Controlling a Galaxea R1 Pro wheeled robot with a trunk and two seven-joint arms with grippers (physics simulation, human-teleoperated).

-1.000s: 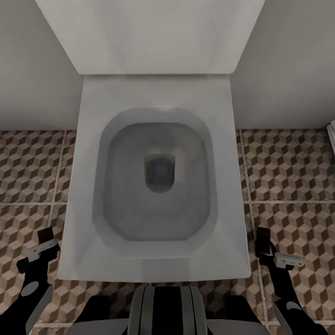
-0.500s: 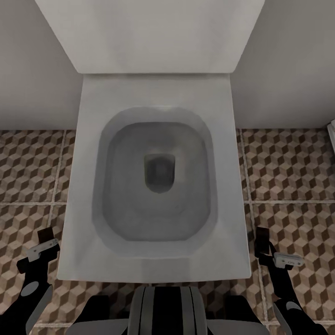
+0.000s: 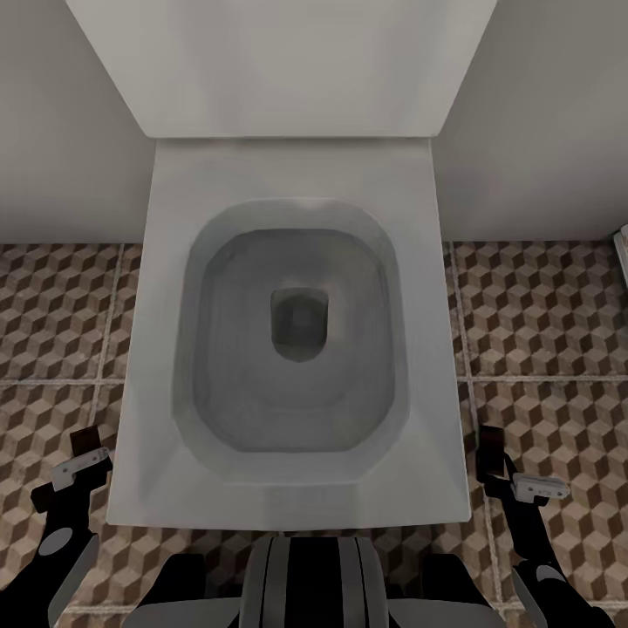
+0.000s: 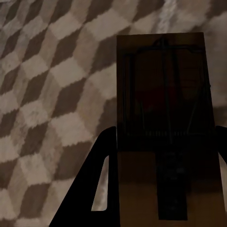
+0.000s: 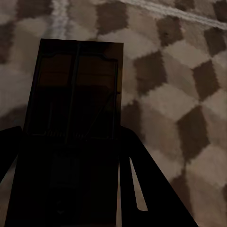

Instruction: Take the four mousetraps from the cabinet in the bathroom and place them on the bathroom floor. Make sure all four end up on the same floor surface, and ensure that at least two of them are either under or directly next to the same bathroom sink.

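So the robot's parked right in front of the toilet (image 3: 288, 331), a white squarish one with the lid up against the wall, and everything else kind of arranges itself around that. Its dark trunk (image 3: 301, 580) sits just at the toilet's front edge. The left gripper (image 3: 85, 445) hangs low off the toilet's front left corner, and the right gripper (image 3: 494, 449) mirrors it off the front right corner, both just beside the bowl's outer rim but not touching it. Each one is clamped on a mousetrap: from up top you just see a small dark-brown slab sticking out of each claw, the left mousetrap (image 3: 85, 439) and the right mousetrap (image 3: 492, 443). The wrist cams tell it better. In the left one, the wooden board (image 4: 163, 127) with its wire spring parts and a dim reddish patch is pinched between the dark fingers (image 4: 97, 189), and in the right one the other board (image 5: 71, 123) sits the same way between the black fingers (image 5: 142, 184). Both traps are held up above the bathroom floor (image 3: 541, 314), that brown, beige and white cube-pattern tile running either side of the toilet; whether they're close to touching it, can't really say.
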